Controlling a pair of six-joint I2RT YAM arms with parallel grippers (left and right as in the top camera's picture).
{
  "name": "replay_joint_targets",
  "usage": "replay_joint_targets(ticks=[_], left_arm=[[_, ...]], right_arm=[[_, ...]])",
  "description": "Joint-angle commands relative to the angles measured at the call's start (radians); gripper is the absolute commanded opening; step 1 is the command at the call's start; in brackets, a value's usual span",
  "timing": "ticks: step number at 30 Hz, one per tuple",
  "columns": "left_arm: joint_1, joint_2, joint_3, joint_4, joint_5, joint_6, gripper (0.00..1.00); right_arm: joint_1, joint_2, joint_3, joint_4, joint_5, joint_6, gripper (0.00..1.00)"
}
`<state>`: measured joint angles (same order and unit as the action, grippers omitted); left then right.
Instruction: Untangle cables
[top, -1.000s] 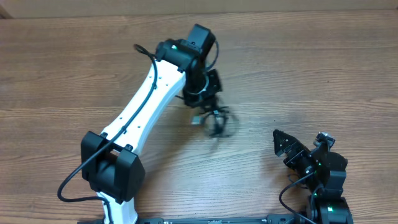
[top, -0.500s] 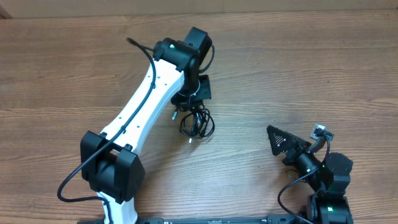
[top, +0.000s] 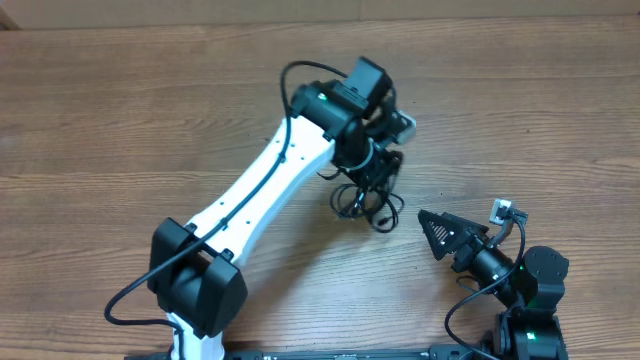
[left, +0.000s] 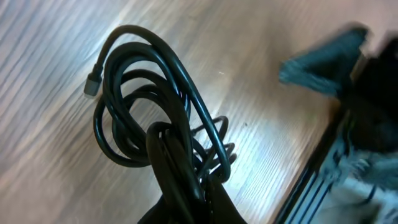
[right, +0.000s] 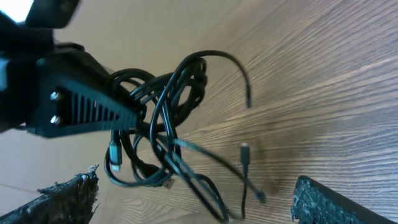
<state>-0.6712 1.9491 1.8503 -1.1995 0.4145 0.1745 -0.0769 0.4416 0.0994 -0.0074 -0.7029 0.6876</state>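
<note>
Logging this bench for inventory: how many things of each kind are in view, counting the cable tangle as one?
Robot arms: 2, white-and-black left arm, black right arm
Cables: 1 tangled bundle of thin black cables; separate cords uncountable
Table: 1 brown wooden table
Total: 4

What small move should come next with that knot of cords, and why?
Probably ease the open right pincer forward and close it on a loose strand of the cables. The left pincer is shut on the bundle, and stray ends dangle ahead of the right one, so a second hold could pull them apart.
</note>
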Motion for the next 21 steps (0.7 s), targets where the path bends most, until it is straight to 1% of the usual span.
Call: replay_joint_targets(ticks=[1,8,12,17,19,21], left_arm=[[-0.020,0.003,0.026,0.014,0.046,0.228,0.04],[-0.027,0.003,0.026,0.046,0.050,0.229,0.04],[-0.039,0.003,0.026,0.049,0.050,0.229,0.04],[-0.064,0.003,0.026,0.057,0.050,0.220,0.04],[-0.076,0.003,0.026,0.069,0.050,0.212,0.04],[-0.087,0.003,0.026,0.087,0.050,0.204,0.04]], right_arm=[[0.004,0.000,0.022,0.007,-0.013,-0.008,1.00],[0.004,0.000,0.022,0.007,-0.013,-0.014,1.00],[0.004,0.000,0.021,0.006,0.028,-0.013,1.00],[0.004,0.000,0.021,0.024,0.028,0.125,1.00],[0.004,0.000,0.021,0.029,0.027,0.124,0.91],[0.004,0.000,0.021,0.029,0.022,0.124,0.88]])
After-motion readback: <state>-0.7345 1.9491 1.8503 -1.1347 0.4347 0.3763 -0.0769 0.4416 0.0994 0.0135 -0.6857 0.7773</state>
